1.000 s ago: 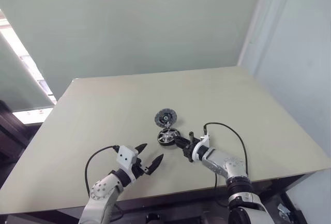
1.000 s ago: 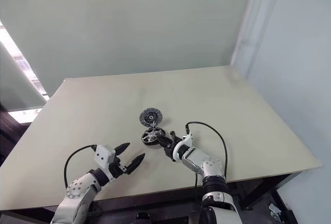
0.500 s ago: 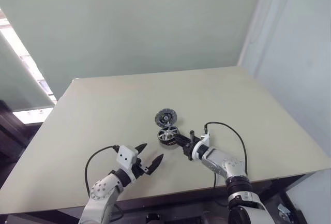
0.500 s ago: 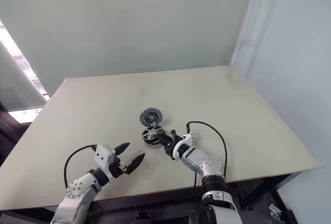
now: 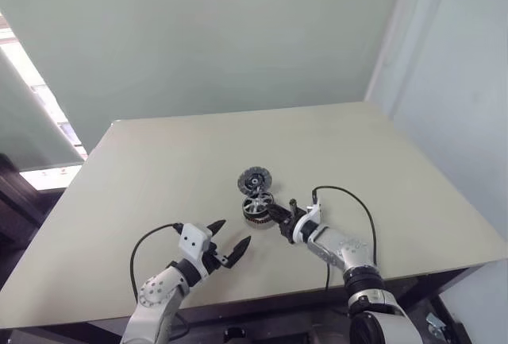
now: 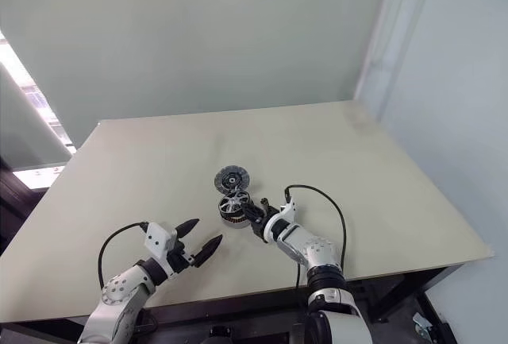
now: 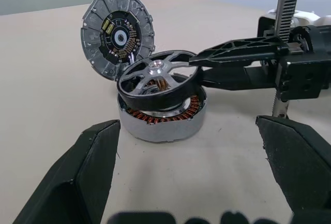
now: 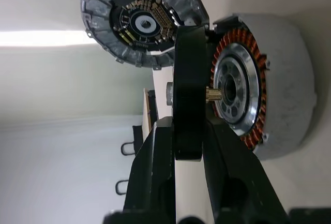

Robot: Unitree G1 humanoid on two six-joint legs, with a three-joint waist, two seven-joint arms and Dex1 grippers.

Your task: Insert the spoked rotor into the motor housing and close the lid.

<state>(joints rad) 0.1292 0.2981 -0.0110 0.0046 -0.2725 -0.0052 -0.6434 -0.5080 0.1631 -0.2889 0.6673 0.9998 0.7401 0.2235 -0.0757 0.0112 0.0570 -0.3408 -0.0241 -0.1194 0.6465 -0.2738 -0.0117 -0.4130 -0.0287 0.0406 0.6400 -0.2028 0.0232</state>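
Rotor hovering right over the housing, not seated

The right gripper (image 7: 199, 76) has its jaws clamped on the rim of the spoked rotor (image 7: 158, 79), holding it slightly tilted just above the motor housing (image 7: 160, 120), which sits on the tabletop (image 5: 159, 169) with its copper windings showing. The lid (image 7: 118, 32) leans just behind, touching the housing. The left gripper (image 5: 228, 242) hangs nearby over the tabletop, jaws spread wide and empty.
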